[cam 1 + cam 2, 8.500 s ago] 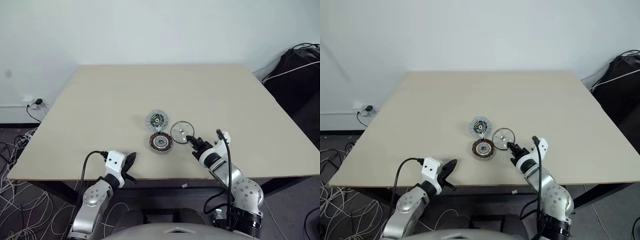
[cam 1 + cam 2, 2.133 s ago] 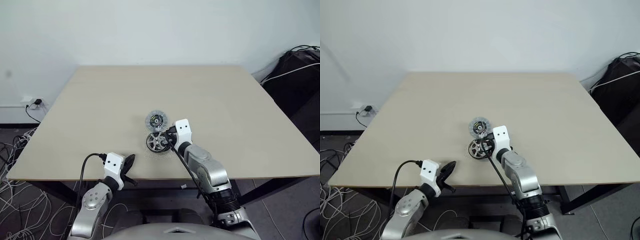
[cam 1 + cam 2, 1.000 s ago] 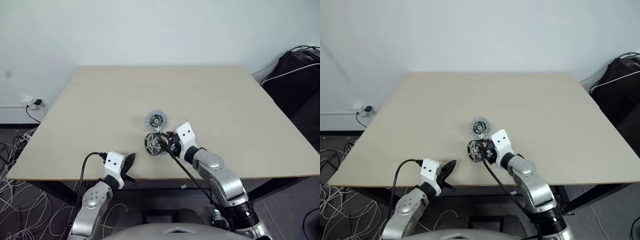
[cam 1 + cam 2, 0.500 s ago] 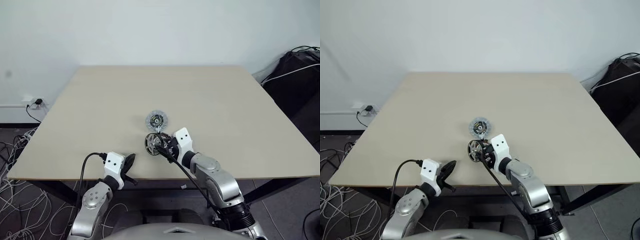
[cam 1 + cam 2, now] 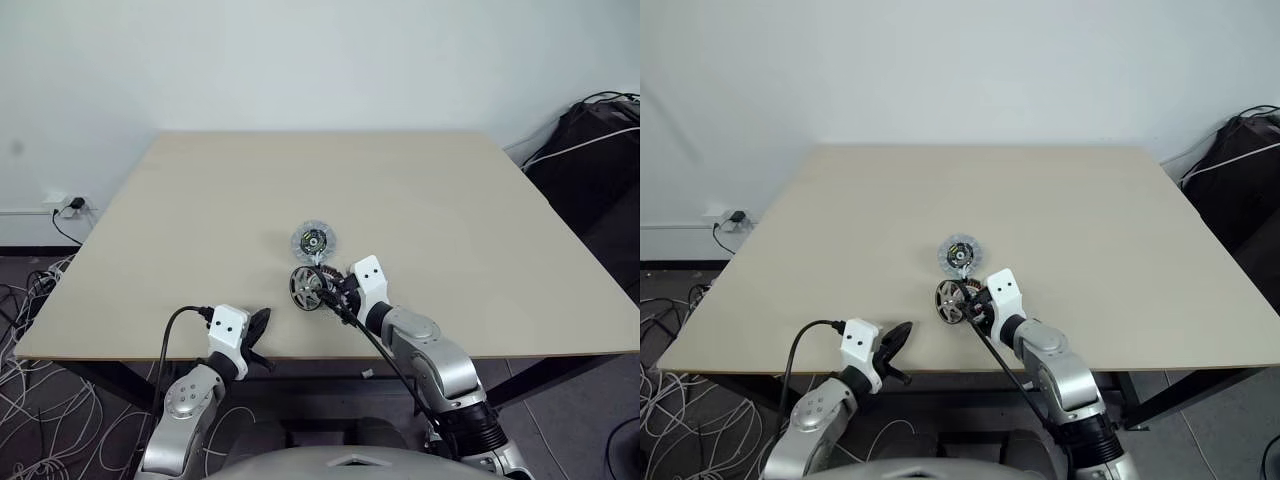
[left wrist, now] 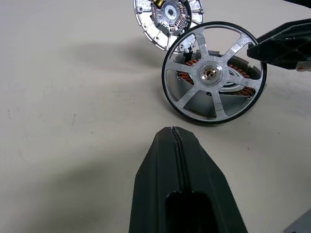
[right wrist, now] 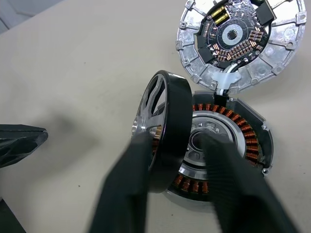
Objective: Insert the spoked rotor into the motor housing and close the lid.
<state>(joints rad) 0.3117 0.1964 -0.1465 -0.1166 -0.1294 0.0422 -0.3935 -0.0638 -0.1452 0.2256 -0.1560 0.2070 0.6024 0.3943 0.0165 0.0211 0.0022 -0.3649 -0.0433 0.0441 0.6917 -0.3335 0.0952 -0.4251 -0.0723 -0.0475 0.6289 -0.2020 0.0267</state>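
The right claw (image 7: pixel 170 167) pinches the dark-rimmed, silver-spoked rotor (image 6: pixel 214 80) on edge, probably resting tilted on the copper-wound housing (image 7: pixel 228 145); left claw (image 6: pixel 177 189), closed, sits at six o'clock.

A broad, pale beige wooden tabletop (image 5: pixel 200 200) spreads beneath a plain white wall (image 5: pixel 300 60). Near its middle, a little toward 6 o'clock, lies a round metal disc ringed with copper-brown windings (image 7: pixel 243 141), partly covered. Off the tabletop at 9 o'clock, a white wall socket with a black plug (image 5: pixel 72 205) sits low on the wall. At 8 o'clock, loose white cables (image 5: pixel 25 330) tangle on the dark grey floor (image 5: pixel 20 270). At 2 o'clock stands a black bulky heap with cables draped over it (image 5: pixel 600 140)
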